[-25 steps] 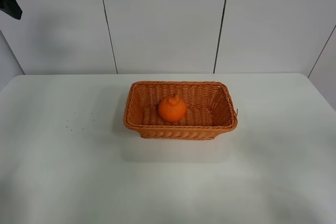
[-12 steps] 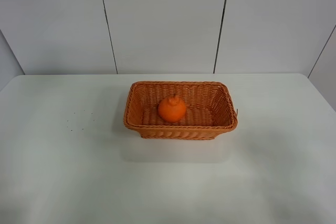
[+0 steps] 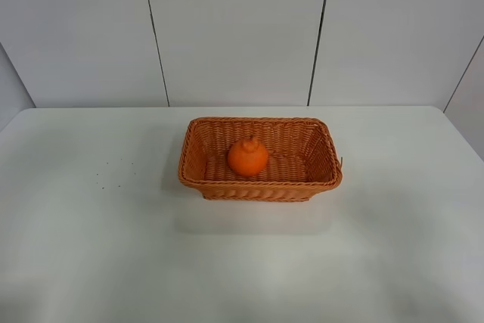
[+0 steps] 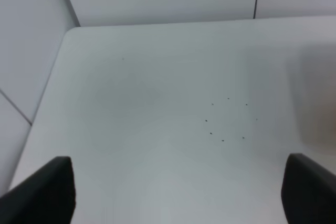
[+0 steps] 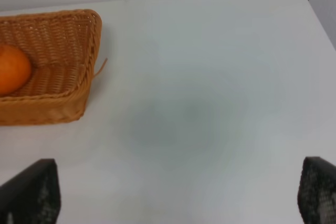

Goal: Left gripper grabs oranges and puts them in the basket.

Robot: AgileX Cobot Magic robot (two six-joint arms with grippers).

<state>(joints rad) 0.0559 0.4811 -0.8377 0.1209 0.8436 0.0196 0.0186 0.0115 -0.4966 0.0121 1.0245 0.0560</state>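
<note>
Woven wicker basket (image 3: 260, 179) cradles the orange (image 3: 247, 156), so my left gripper (image 4: 177, 195) hangs spread and empty over bare table (image 4: 157, 93), best kept clear.

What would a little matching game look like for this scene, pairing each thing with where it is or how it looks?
Things:
1. orange
2. basket
3. left end effector
4. small dark specks

Descriptions:
A. woven wicker, standing on the white table
B. fingers wide apart, nothing between them
C. lying inside the basket
D. scattered on the table to the left of the basket

Pairs: 1-C, 2-A, 3-B, 4-D
</note>
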